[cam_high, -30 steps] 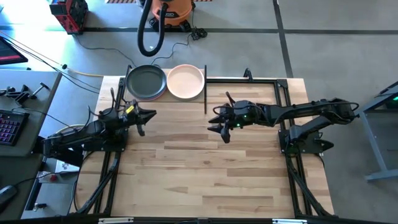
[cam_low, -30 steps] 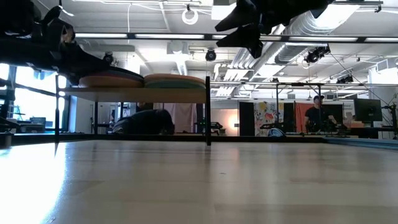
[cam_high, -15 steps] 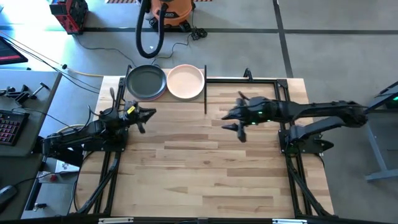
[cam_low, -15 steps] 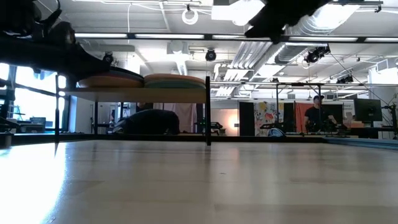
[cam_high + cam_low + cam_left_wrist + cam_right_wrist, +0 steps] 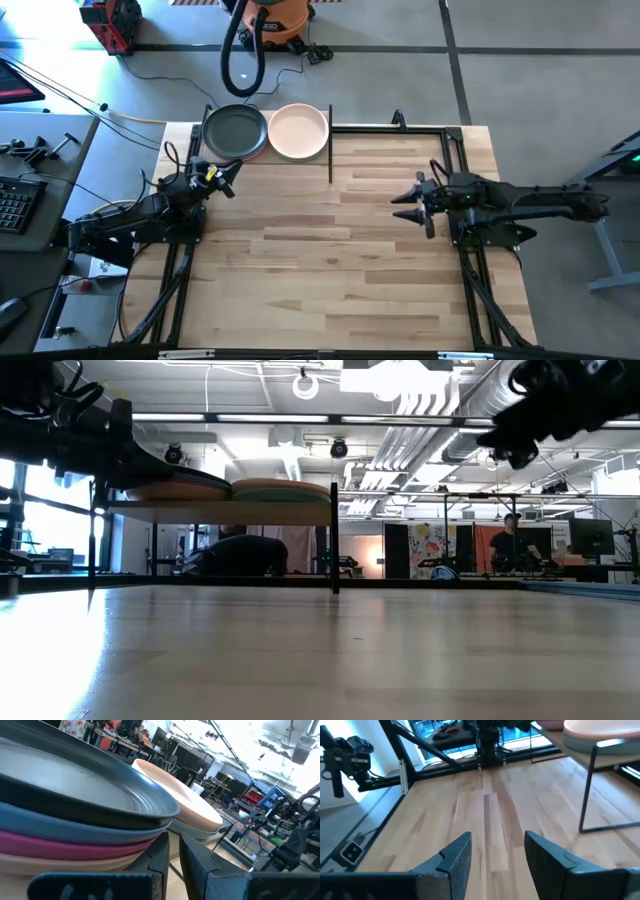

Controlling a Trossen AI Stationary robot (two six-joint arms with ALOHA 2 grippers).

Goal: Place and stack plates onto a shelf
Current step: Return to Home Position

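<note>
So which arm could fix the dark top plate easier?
Probably the left. The left gripper hovers right next to the dark plate, and its wrist view is filled by that stack. The right gripper hangs far off, over the table's right side.

Charcoal plate point(image 5: 235, 131) beside peach plate point(image 5: 299, 131)

A dark charcoal plate point(image 5: 75, 785) was picked out, then a slate blue plate point(image 5: 50, 826), a magenta plate point(image 5: 50, 846) and a peach plate point(image 5: 60, 862). A pale pink plate point(image 5: 298, 131) was shown; the worktop point(image 5: 330, 270) was striped in light wood.
</note>
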